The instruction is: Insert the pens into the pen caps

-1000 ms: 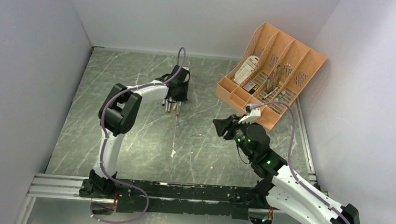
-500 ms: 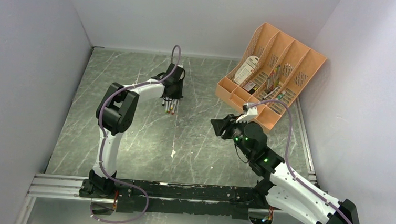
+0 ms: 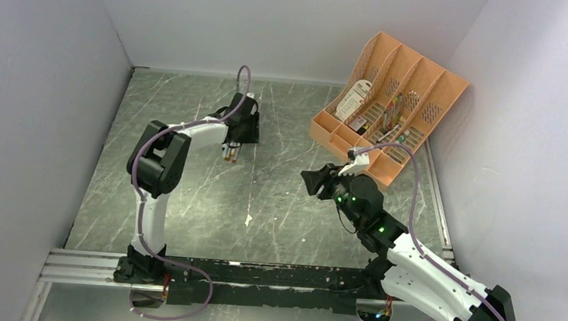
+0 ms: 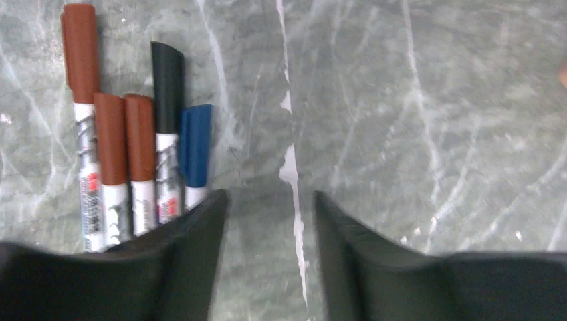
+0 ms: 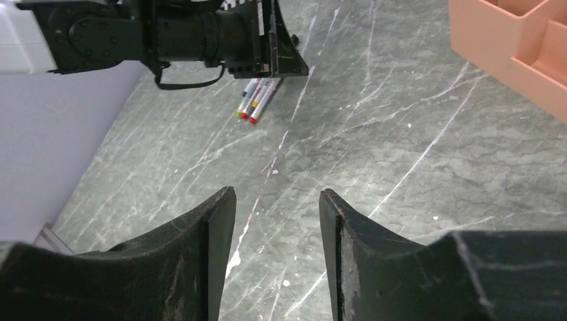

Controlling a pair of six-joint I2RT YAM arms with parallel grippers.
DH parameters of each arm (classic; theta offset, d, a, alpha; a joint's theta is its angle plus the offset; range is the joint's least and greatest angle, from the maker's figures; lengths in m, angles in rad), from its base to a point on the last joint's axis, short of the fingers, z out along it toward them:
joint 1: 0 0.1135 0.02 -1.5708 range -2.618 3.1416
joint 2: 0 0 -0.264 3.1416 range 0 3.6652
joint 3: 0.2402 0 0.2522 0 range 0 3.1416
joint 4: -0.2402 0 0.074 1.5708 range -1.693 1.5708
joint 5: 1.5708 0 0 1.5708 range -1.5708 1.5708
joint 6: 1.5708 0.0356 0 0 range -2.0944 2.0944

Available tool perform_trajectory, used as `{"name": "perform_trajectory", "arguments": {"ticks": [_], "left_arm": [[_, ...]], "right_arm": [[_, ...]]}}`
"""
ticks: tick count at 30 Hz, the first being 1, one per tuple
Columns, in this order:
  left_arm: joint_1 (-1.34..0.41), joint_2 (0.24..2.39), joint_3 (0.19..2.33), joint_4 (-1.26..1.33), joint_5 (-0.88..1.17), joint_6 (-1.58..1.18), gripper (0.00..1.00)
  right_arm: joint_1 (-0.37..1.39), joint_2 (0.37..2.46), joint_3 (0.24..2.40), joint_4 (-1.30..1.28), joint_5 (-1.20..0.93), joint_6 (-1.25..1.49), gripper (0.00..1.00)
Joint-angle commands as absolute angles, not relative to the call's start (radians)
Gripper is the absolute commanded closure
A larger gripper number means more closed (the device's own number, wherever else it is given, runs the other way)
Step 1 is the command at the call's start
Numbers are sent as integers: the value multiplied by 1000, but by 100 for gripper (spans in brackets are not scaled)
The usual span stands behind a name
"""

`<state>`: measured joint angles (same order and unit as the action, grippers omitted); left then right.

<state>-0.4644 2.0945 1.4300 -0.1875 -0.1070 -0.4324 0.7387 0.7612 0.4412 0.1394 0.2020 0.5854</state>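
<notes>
Pens (image 4: 140,154) partly behind left end effector (image 4: 269,200)

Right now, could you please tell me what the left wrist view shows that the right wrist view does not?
Only left wrist: the caps on the pens, three red-brown, one black, one blue, side by side next to the open left pincer. Only right wrist: a corner of the tray, the left arm from outside, and the open right pincer. Both: the pens lying on the table.

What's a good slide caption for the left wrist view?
Open left end effector beside five capped pens lying side by side on the marbled table.
</notes>
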Motion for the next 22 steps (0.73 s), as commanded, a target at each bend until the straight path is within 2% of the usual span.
{"name": "perform_trajectory", "arguments": {"ticks": [1,2,3,6,14,22], "left_arm": [[-465,1921,1304,49,-14,-395,31],[-469,1899,1284,88,-1,-390,24],[-474,1883,1277,109,7,-385,22],[-486,1860,1285,119,27,-375,21],[-525,1725,1210,245,45,-379,23],[-589,1464,963,453,22,-362,27]], "right_arm": [[734,760,450,185,181,520,43],[733,770,466,176,189,512,36],[734,781,490,151,207,508,25],[734,817,569,74,274,498,2],[734,865,590,-4,388,589,0],[733,913,655,-161,473,656,0]]}}
